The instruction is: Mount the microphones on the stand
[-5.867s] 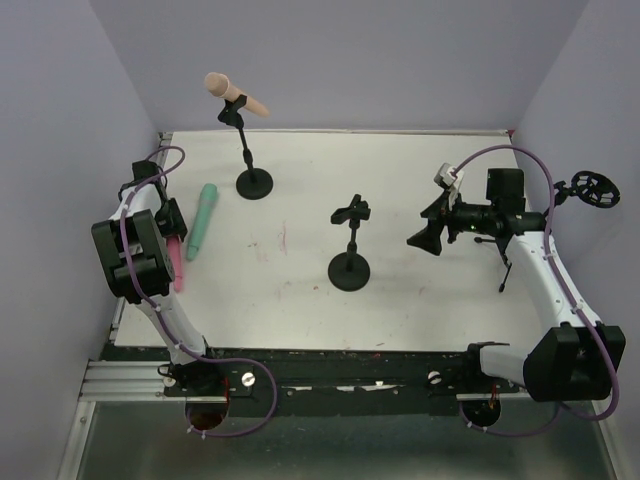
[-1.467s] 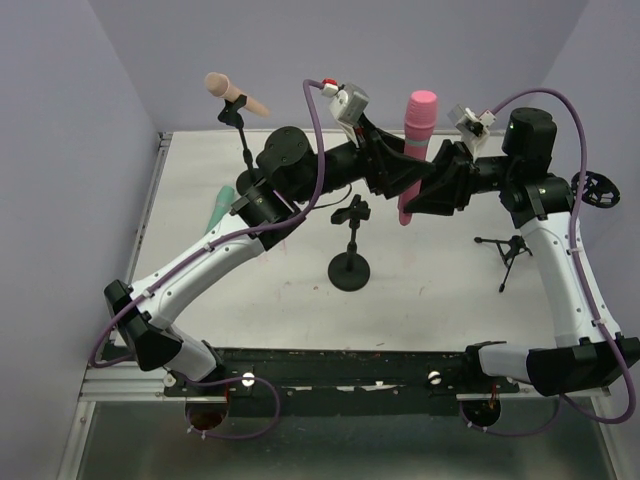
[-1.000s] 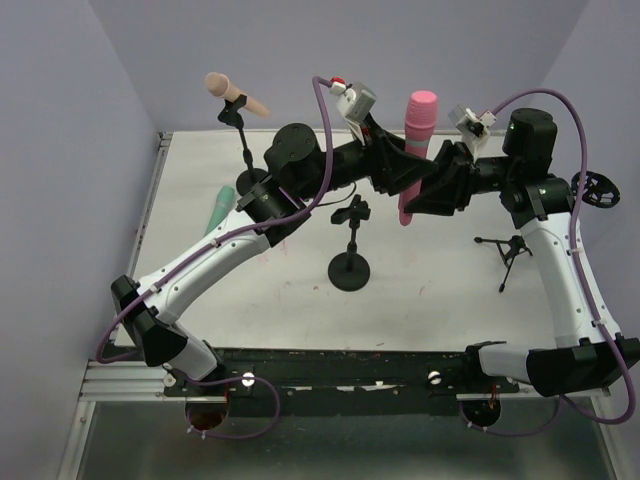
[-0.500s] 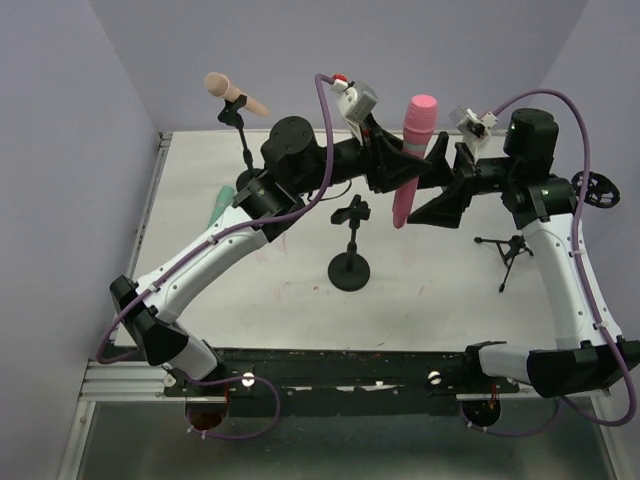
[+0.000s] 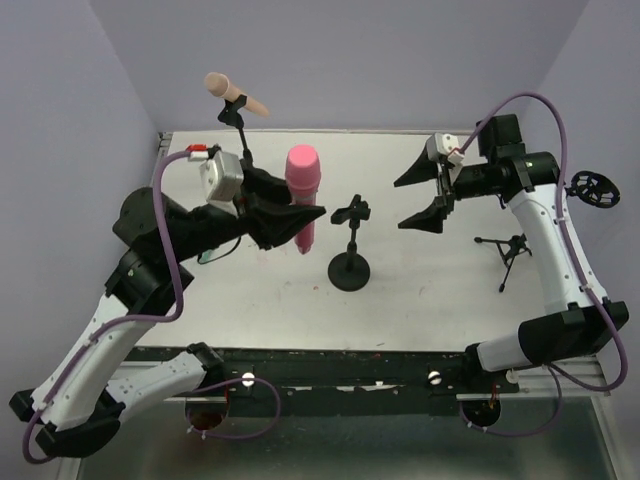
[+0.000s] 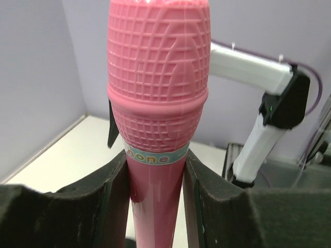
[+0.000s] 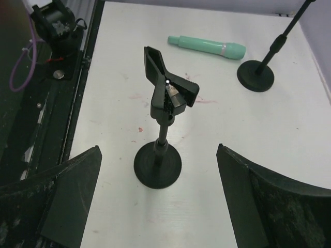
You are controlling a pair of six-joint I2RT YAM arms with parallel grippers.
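A pale band (image 6: 158, 157) under the head of the pink microphone (image 6: 158, 103) read "hone"; the rest curved out of sight. The empty clip stand (image 5: 350, 245) stood mid-table (image 5: 430, 300). At its 11 o'clock the far stand (image 5: 247, 150) carried the peach microphone (image 5: 235, 95), and a small tripod (image 5: 510, 255) stood at its 3 o'clock. The mint green microphone (image 7: 207, 47) lay flat on the table. The left gripper (image 5: 285, 222) clamped the pink microphone's handle just below the band, head up, at the clip stand's 9 o'clock and apart from its clip. The right gripper (image 5: 420, 200) hung spread wide, holding nothing, at the clip stand's 2 o'clock.
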